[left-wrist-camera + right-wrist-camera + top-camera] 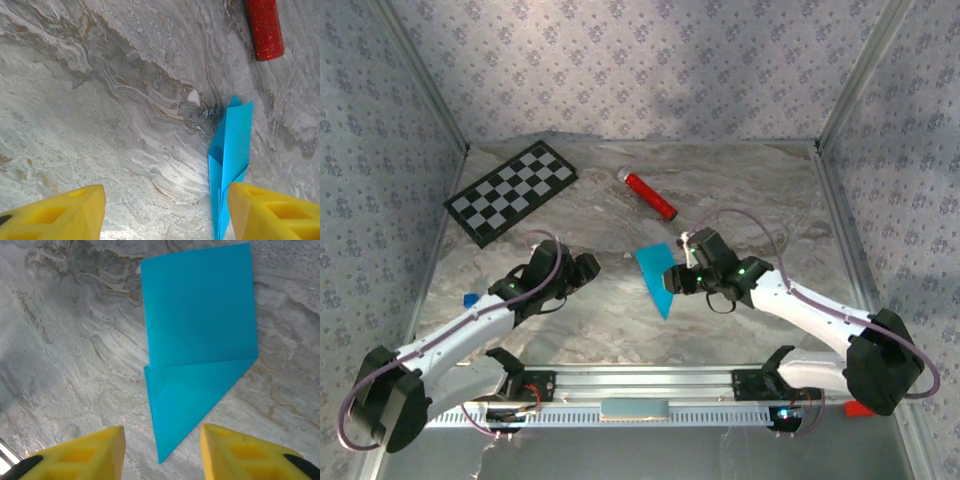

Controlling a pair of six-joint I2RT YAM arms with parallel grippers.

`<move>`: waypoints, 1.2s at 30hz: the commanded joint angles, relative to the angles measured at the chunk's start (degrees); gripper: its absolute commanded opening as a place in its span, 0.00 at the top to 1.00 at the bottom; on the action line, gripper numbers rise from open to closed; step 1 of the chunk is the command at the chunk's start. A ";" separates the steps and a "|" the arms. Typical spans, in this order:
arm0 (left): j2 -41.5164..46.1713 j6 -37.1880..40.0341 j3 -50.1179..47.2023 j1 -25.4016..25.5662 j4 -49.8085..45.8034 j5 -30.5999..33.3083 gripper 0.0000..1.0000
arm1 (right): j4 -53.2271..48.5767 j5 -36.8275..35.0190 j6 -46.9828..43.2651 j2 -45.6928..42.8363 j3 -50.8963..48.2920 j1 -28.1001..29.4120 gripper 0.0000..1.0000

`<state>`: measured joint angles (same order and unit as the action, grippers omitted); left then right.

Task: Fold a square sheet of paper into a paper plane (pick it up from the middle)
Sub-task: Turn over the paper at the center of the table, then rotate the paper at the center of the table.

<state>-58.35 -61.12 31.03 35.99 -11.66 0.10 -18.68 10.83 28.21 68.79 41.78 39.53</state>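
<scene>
Folded paper (200, 340) lies flat on tabletop (60, 365), tip at 6 o'clock between spread, closing right gripper (162, 452), probably for creasing; left gripper (165, 210) spread, empty, at paper's 9 o'clock.

Checkerboard (512, 192) and red cylinder (650, 196), apart

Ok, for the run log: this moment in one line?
paper plane: folded, on table | left gripper: open, empty | right gripper: open, empty, beside it

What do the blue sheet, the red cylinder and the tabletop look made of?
Blue sheet: thin matte paper, with sharp flat creases.
Red cylinder: glittery, sparkling surface, perhaps foil; core unclear.
Tabletop: grey, veined marble pattern, possibly a printed cover.
</scene>
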 commanded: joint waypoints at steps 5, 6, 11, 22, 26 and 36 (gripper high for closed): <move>-5.45 -0.06 3.63 -0.25 3.93 -5.04 0.37 | 6.84 16.18 7.36 6.18 -2.09 -6.16 0.68; -5.94 0.00 3.84 -0.21 3.86 -5.26 0.37 | 7.73 17.80 7.31 7.60 -2.03 -6.34 0.70; -7.51 -0.22 4.22 0.42 4.10 -5.76 0.40 | 12.47 22.19 11.62 15.05 -1.11 -5.27 0.81; -10.25 -0.57 4.47 0.92 8.39 -9.52 0.54 | 11.90 20.28 15.15 24.46 -0.47 -4.64 0.88; -14.15 -0.28 6.34 0.95 11.11 -12.17 0.60 | 13.01 19.89 18.82 25.89 -1.58 -4.33 0.90; -28.91 1.23 16.27 4.25 15.18 -17.59 0.76 | 17.58 17.82 27.38 26.21 -4.17 -1.62 0.90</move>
<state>-84.33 -60.53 44.60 39.16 0.49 -14.55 -1.30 30.68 51.20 94.06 39.48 37.04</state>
